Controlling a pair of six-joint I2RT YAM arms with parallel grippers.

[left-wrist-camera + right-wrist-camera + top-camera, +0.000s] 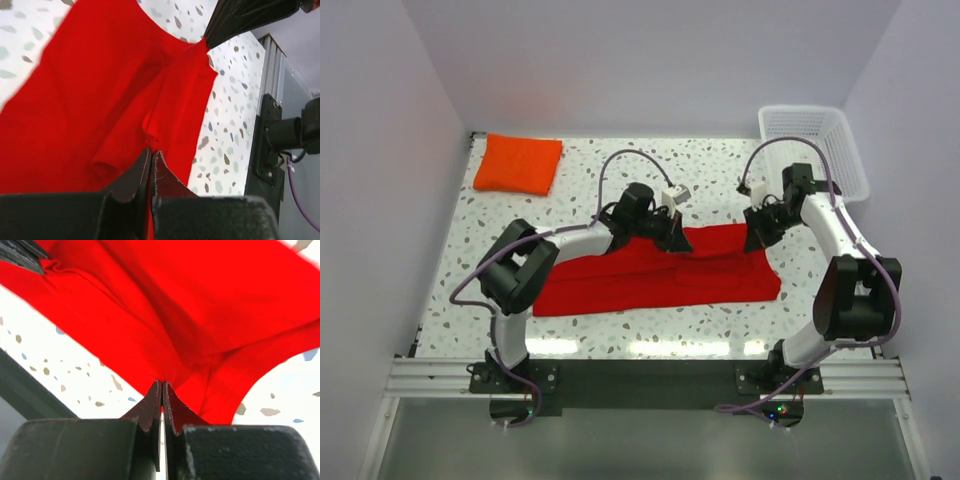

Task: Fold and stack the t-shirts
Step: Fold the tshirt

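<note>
A red t-shirt lies spread across the middle of the speckled table. My left gripper is shut on its far edge near the middle; the cloth is pinched between the jaws in the left wrist view. My right gripper is shut on the shirt towards its right end, cloth bunched at its tips in the right wrist view. The shirt hangs stretched between the two grippers. A folded orange t-shirt lies at the far left.
A white plastic basket stands at the far right corner. White walls close the table on three sides. The aluminium rail with both arm bases runs along the near edge.
</note>
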